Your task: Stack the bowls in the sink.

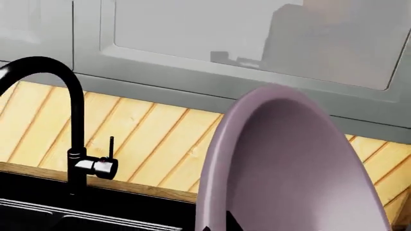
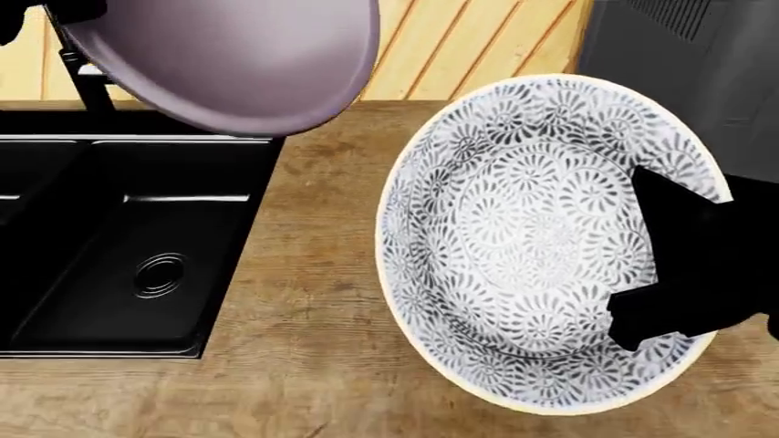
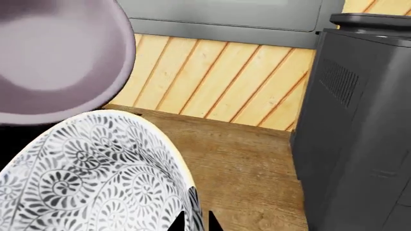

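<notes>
The mauve-purple bowl [image 2: 232,59] hangs tilted above the black sink's [image 2: 73,310] right basin, near the faucet [image 1: 70,120]. My left gripper [image 1: 218,226] is shut on its rim; the bowl [image 1: 289,168] fills the lower right of that wrist view. The white floral bowl [image 2: 535,237] is held tilted, its inside facing the head camera, over the wooden counter to the right of the sink. My right gripper [image 3: 192,224] is shut on its rim, one fingertip on each side of the wall [image 3: 90,178]. The right arm [image 2: 706,265] covers part of the bowl's right edge.
The wooden counter [image 2: 316,301] runs between the sink and a dark grey appliance [image 3: 359,134] at the right. A slatted wood backsplash [image 3: 212,82] and grey cabinets [image 1: 192,43] stand behind. A round drain [image 2: 160,274] sits in the right basin.
</notes>
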